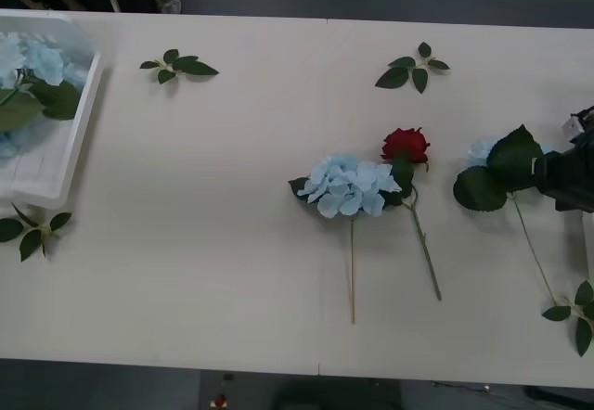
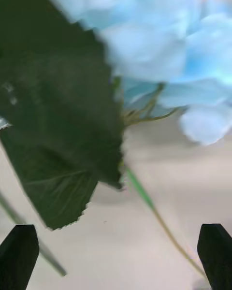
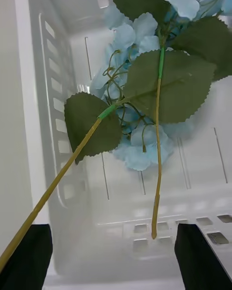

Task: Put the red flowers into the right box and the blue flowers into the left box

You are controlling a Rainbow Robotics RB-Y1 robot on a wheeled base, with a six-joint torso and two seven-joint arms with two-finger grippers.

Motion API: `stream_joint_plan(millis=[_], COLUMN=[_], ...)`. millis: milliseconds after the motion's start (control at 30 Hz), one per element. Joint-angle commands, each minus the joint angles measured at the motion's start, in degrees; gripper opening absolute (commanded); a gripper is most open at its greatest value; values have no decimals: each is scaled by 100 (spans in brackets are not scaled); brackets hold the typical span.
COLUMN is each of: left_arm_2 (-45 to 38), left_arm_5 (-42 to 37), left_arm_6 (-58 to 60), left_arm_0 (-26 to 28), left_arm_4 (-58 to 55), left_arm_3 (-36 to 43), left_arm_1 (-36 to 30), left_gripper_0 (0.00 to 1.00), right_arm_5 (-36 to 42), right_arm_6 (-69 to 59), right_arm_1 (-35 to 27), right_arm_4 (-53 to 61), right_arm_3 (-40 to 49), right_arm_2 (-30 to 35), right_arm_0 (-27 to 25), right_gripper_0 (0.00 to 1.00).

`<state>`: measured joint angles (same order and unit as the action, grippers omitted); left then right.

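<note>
1. Flowers lie on the big table [image 1: 232, 197]: one blue flower [image 1: 346, 185] in the middle, and a red flower [image 1: 406, 144] just to its right, touching it.
2. Another blue flower [image 1: 482, 151] lies far right, under big green leaves.
3. The right gripper [image 2: 116, 258] hangs over that flower with its fingers wide apart, holding nothing.
4. The left box [image 1: 51, 171] sits far left with blue flowers [image 3: 140, 101] inside.
5. The left gripper [image 3: 113, 258] is wide open above the box.
6. Loose leaf sprigs [image 1: 178, 66] lie around.

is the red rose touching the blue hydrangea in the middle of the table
Touching. In the front view the red rose lies right beside the blue hydrangea, and its dark leaves overlap the hydrangea's petals with no gap between them.
</note>
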<state>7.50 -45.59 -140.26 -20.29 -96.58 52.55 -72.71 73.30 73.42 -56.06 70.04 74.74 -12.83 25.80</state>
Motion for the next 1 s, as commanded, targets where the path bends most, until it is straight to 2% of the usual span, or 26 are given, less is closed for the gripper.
stream_joint_plan(millis=[33,267,433,567,700,867,933,1000], left_arm_2=[-3,-249,-724,-1207,-1893,-2420,-2604,-2648], left_arm_5=[-170,-609,-978,-1005,-1013,-1444,-1804,-1910], left_arm_6=[69,60,95,95,78,60,43,43], left_arm_0=[-168,-177,-168,60,605,948,983,983], left_arm_4=[-379,-889,-1012,-950,-458,350,711,764], left_arm_3=[159,845,1442,2058,2936,3930,4290,4360], left_arm_1=[-111,-525,-384,143,952,1998,2525,2657], left_gripper_0=[75,76,76,76,75,76,76,76], right_arm_5=[-219,-685,-993,-1318,-1634,-1661,-1634,-1634], right_arm_6=[700,1377,1799,1886,1904,1930,1957,1966], right_arm_1=[-283,-239,-239,-239,-239,-212,-160,-151], right_arm_4=[-122,-166,-158,-105,-8,71,97,97], right_arm_3=[-100,-284,-416,-469,-469,-451,-451,-451], right_arm_2=[70,-18,-326,-669,-1003,-1134,-1126,-1126], right_arm_0=[13,-198,-189,-198,-172,-110,-84,-75], right_gripper_0=[96,96,96,97,97,96,89,86])
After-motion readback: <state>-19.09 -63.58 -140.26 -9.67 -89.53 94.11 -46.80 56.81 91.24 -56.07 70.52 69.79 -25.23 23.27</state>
